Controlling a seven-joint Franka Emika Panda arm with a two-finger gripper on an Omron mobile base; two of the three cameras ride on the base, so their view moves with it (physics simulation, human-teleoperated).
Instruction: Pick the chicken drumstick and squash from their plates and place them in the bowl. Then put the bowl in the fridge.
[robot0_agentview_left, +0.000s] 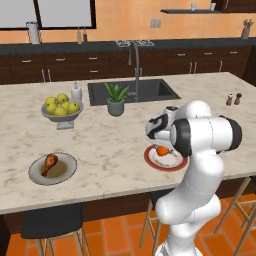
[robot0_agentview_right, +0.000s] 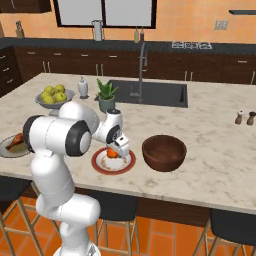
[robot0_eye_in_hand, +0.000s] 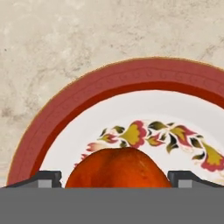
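Here my hand (robot0_eye_in_hand: 117, 179) stands wide, one fingertip on either side of the squash (robot0_eye_in_hand: 117, 168) on the red-rimmed plate (robot0_eye_in_hand: 65, 109).

No readable text, label, brand, number or sign appears anywhere. The only marking is a painted floral pattern of red, yellow and dark green leaves on the white round plate with the red-orange rim (robot0_eye_in_hand: 144, 100).

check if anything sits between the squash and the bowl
Nothing visible does. The squash sits on its red-rimmed plate, and the bowl stands just beside it on bare counter. The open end effector straddles the squash, fingers on either side.
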